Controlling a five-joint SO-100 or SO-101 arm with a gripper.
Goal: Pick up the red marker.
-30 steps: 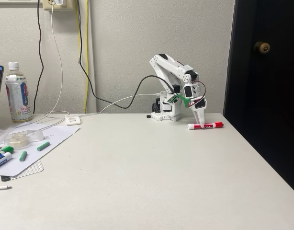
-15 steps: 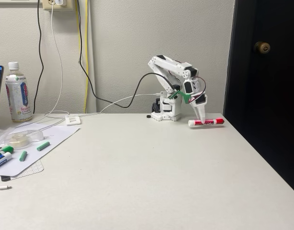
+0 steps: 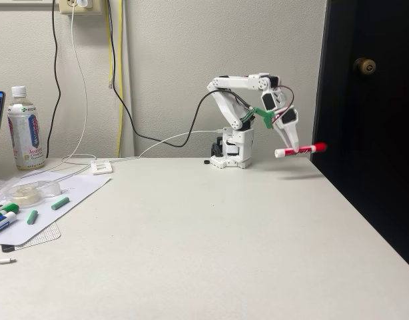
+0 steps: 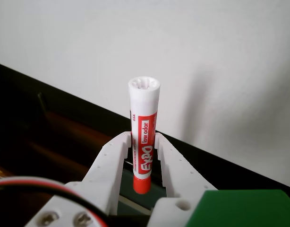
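red marker (image 3: 299, 151) up in air above table (image 3: 191, 240), near right edge, lying flat-ish. gripper (image 4: 143, 142) pinched tight on marker's middle, fingers on label both sides. prob light, hard plastic, smooth + round, so cd slip or roll. middle = good spot to hold.

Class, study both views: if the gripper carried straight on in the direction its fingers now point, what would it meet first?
The gripper, shut on the red marker, points down and slightly right in the fixed view. It would probably meet the table near its right edge first; depth is uncertain, so it might miss the edge.
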